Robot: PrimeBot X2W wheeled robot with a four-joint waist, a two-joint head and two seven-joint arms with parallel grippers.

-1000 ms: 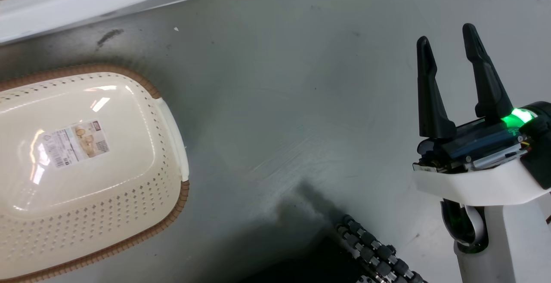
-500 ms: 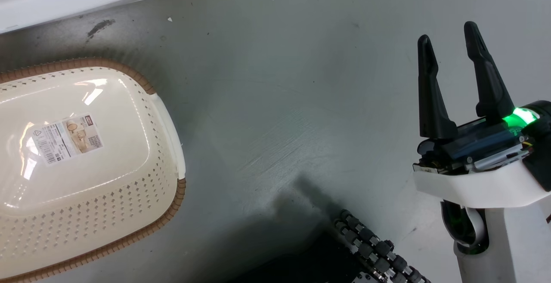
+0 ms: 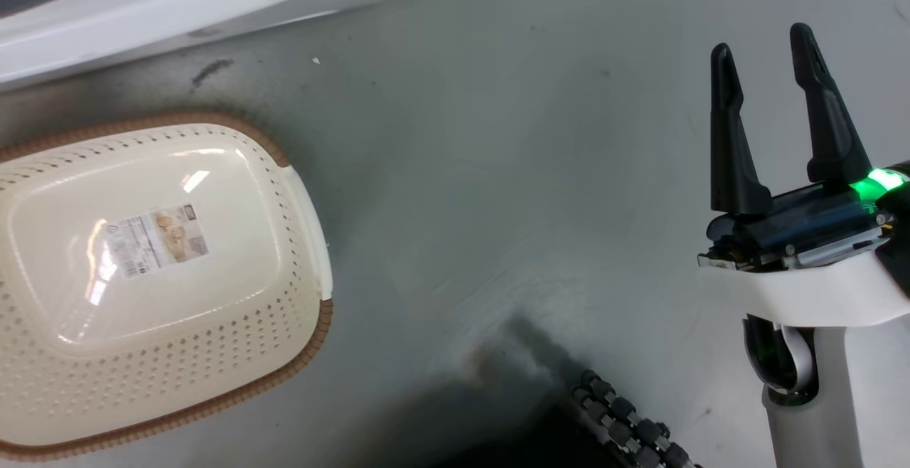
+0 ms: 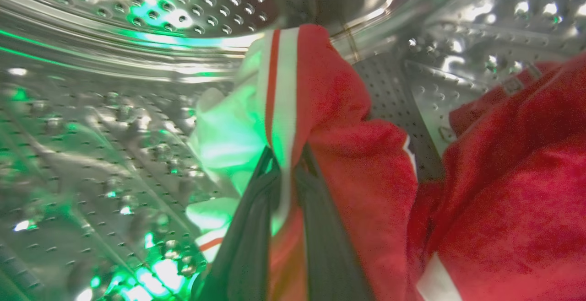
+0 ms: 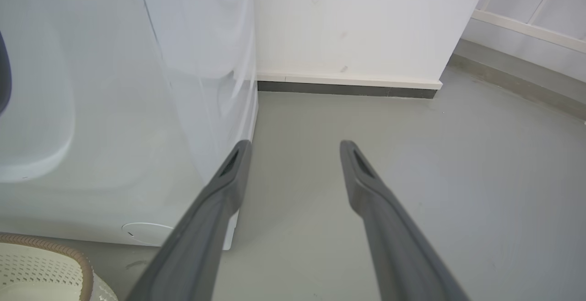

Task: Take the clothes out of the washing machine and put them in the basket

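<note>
My left jaws are inside the washing machine (image 5: 114, 109), deep in its shiny drum (image 4: 91, 131) with the little holes. They are pinching the clothes (image 4: 348, 154). A red piece with a white stripe sits tight between my two dark fingers (image 4: 247, 246). A pale part of it hangs on the left side and glows green from my light. More red cloth (image 4: 512, 177) lies just beside it on the right, against the drum wall.

My right jaws are spread wide with nothing between them. Their fingers (image 3: 732, 148) point up over the grey floor (image 3: 498, 169), well apart from the basket (image 3: 213, 354). From the right wrist they point at the floor by the corner of the washing machine and a white wall (image 5: 366, 17).

The basket stands on the floor near the front of the washing machine, on my left. It is cream with small holes, a brown rim and a white handle. A paper label (image 3: 156, 240) is stuck on its bottom.
</note>
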